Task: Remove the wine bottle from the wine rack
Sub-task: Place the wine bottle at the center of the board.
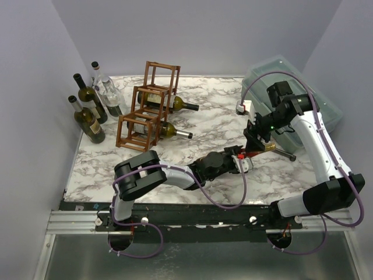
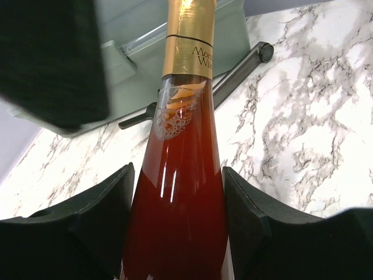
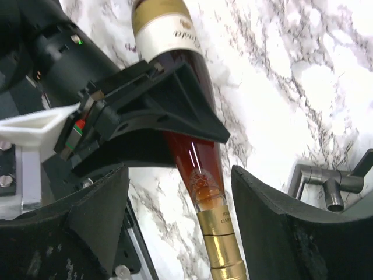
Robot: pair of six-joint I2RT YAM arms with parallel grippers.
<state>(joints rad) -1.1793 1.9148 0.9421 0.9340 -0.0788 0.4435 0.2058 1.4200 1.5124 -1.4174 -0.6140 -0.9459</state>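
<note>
Already the main part looks done: nearest the arm bases, the left tool [image 1: 238,160] is clamped on the body of a wine bottle [image 2: 182,175] of reddish wine, a black finger [image 2: 87,227] pressed to each side of the glass. The bottle lies roughly level over the marble worktop [image 1: 210,125], right of centre, its gold-foiled neck pointing right and a little farther away. It is held clear of the worktop.

Just beyond, the right tool [image 3: 178,181] hangs over that neck with its fingers [image 3: 280,233] spread wide. The neck passes between them and touches neither, so nothing is gripped on this side. A small grey metal piece [image 3: 326,184] lies on the worktop just beside.

Farther off to the left stands the wine rack [image 1: 145,108], well apart from the held bottle. Two other bottles [image 1: 175,104] lie in its lower cells, necks to the right. Three more bottles [image 1: 88,119] stand upright at the far left edge, and a clear bin [image 1: 291,76] sits at the far right.

By my reading, the bottle is off the rack. What is left, at most, is to pass it to the right tool or set it down.
</note>
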